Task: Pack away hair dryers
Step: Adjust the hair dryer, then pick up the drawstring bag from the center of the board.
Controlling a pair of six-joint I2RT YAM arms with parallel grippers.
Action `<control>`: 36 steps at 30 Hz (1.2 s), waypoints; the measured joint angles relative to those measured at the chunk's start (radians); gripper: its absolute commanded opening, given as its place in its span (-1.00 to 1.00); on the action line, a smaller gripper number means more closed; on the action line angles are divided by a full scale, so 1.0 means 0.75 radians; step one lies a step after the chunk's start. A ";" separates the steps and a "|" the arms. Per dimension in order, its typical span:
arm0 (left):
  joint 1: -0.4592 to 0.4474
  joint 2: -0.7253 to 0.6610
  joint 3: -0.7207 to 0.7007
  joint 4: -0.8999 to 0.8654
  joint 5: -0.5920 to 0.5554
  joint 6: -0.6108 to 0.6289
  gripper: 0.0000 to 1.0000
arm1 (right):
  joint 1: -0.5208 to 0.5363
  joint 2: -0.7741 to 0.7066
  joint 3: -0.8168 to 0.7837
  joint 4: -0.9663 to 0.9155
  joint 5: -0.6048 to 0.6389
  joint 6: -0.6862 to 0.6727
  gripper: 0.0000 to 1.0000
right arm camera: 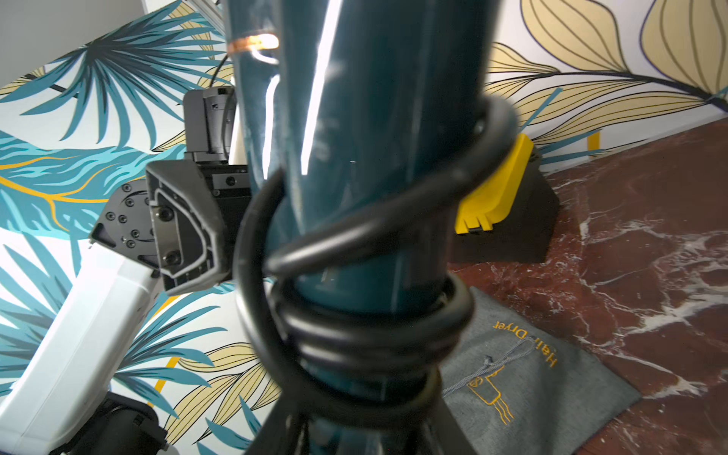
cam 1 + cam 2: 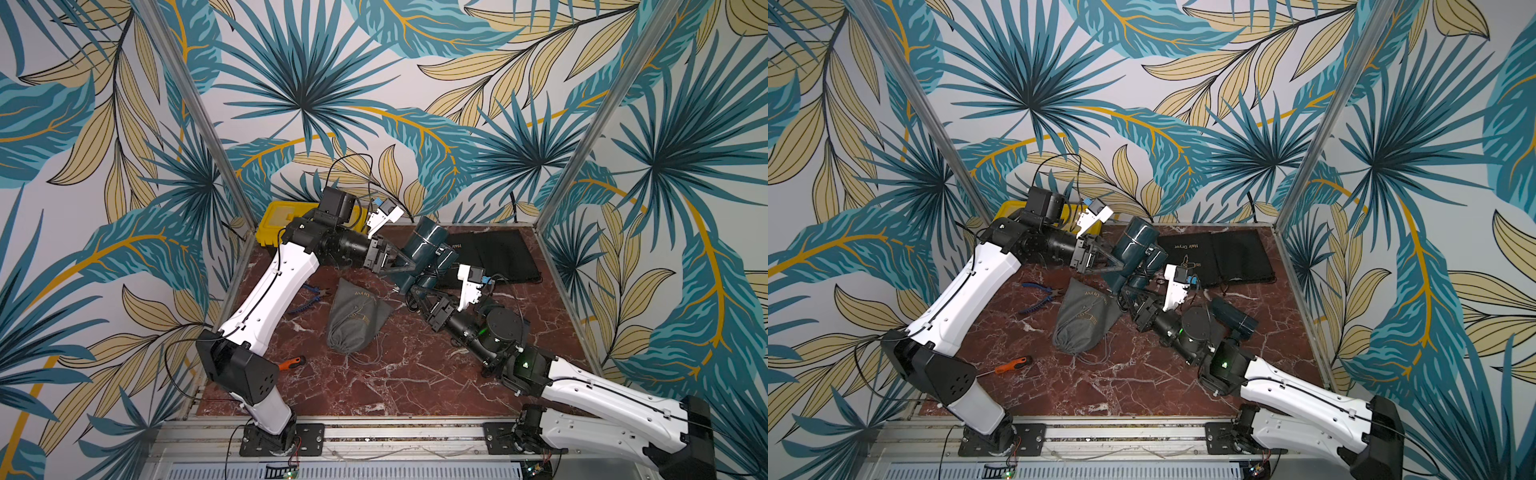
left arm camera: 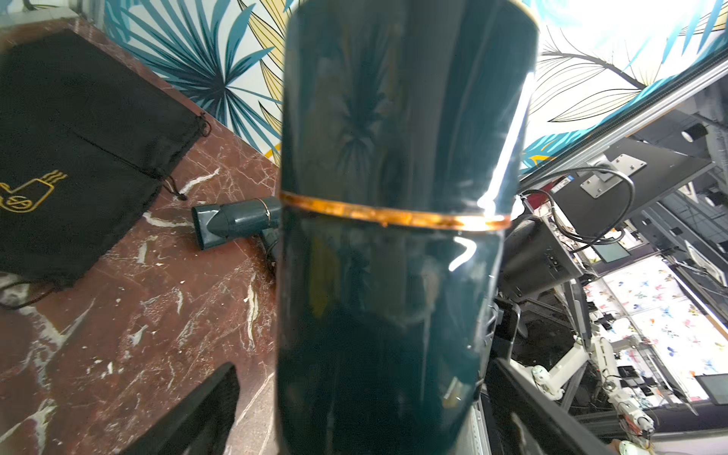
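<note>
A dark teal hair dryer (image 2: 428, 243) with a gold ring is held above the marble table, in both top views (image 2: 1138, 243). My right gripper (image 2: 422, 293) is shut on its cord-wrapped handle (image 1: 366, 236) from below. My left gripper (image 2: 395, 259) stands open around the barrel (image 3: 394, 295), with a gap showing beside one finger (image 3: 197, 417). A second dark teal hair dryer (image 2: 1233, 318) lies on the table behind my right arm, also in the left wrist view (image 3: 232, 220). A grey drawstring bag (image 2: 355, 320) marked "Hair Dryer" lies below the held dryer.
Two flat black bags (image 2: 494, 253) lie at the back right. A yellow-lidded case (image 2: 276, 226) sits in the back left corner. Blue-handled pliers (image 2: 309, 297) and an orange-handled screwdriver (image 2: 291, 363) lie on the left near my left arm.
</note>
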 measured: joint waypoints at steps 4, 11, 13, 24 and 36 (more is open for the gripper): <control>0.062 0.005 0.112 -0.005 -0.111 0.004 0.99 | 0.000 -0.082 0.001 -0.197 0.143 0.005 -1.00; 0.043 0.053 0.152 0.024 -0.575 0.120 0.90 | -0.001 -0.262 0.102 -0.687 0.460 0.022 -1.00; -0.020 0.130 0.152 0.038 -0.715 0.199 0.80 | -0.003 -0.309 0.138 -0.802 0.547 0.028 -1.00; -0.356 0.903 0.447 0.047 -1.148 0.529 0.79 | -0.004 -0.448 0.273 -1.176 0.799 0.031 -1.00; -0.468 1.173 0.728 0.130 -1.309 0.773 0.63 | -0.004 -0.458 0.294 -1.276 0.822 0.011 -1.00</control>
